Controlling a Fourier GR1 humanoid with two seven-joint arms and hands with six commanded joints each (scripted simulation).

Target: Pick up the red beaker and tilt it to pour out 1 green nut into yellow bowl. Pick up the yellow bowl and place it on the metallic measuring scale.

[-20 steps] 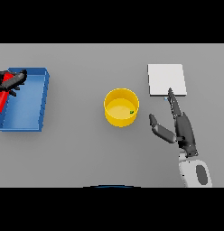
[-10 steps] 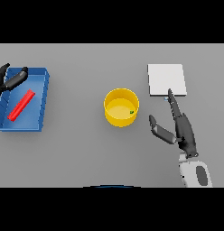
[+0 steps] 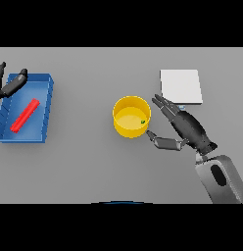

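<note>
1. Yellow, round and open-topped, the plastic-looking bowl (image 3: 132, 116) stands upright on the grey worktop (image 3: 94, 162), near its middle, with one small green nut (image 3: 142, 121) lying inside against the right-hand wall.
2. Pouring looks finished, to judge by the nut in the bowl and by the slim red beaker (image 3: 25, 115) lying on its side in the blue rectangular tray (image 3: 49, 90) at the far left.
3. Over the tray's upper left corner the dark left hand (image 3: 10, 86) shows with its fingers straight and apart, holding nothing and clear of the beaker.
4. Just right of the bowl is the dark right hand (image 3: 186, 128), fingers stretched towards the rim and thumb (image 3: 162, 142) spread below it; whether a fingertip touches the wall I cannot tell, but nothing is clasped.
5. Up and to the right, beyond that hand, lies the flat square metallic measuring scale (image 3: 181, 86), apart from the bowl.
6. My judgement: the bowl is light and stiff with a smooth, likely slippery wall, so a squeeze across the right side, fingers behind and thumb in front, should hold it.
7. Tilting during the carry could roll the nut out, so it wants to stay level.
</note>
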